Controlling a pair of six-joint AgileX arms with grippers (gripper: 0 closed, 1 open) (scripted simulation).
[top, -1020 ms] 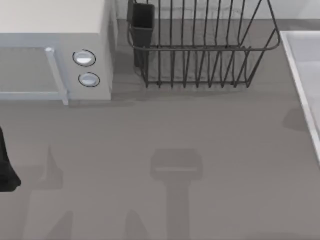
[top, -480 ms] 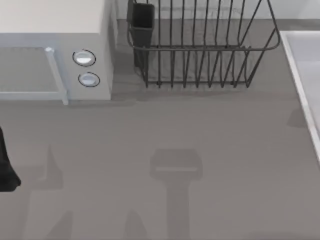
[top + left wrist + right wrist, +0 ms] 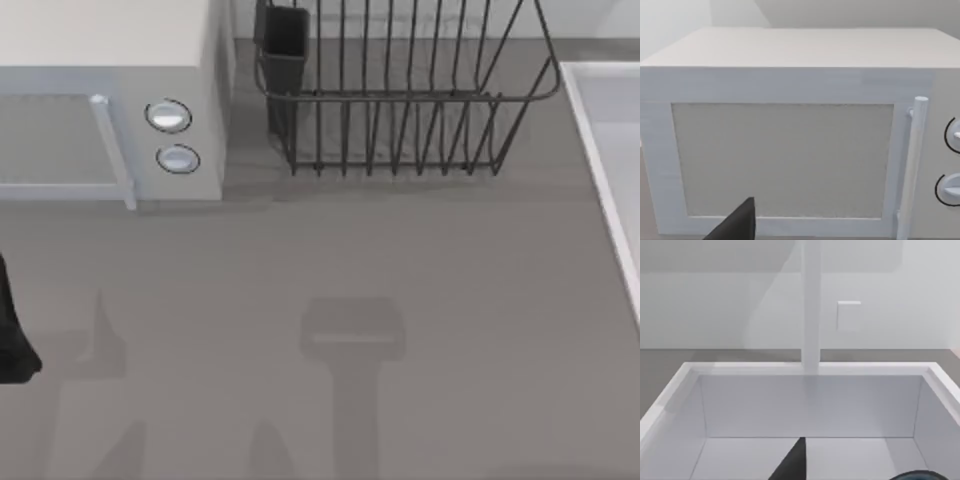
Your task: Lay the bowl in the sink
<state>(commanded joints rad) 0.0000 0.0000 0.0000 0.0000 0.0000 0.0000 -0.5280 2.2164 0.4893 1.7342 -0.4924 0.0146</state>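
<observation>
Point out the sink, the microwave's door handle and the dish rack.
sink (image 3: 810,369): right wrist view, on its far raised rim.
microwave door handle (image 3: 914,160): left wrist view, on the middle of the upright bar.
dish rack (image 3: 400,97): top view, on the front top wire.

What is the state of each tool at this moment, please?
Left tool: in front of the microwave; open or shut cannot be told.
Right tool: over the sink; open or shut cannot be told.

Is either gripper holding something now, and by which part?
It cannot be told: the right gripper is over the sink, a dark blue edge below it; the left faces the microwave.
</observation>
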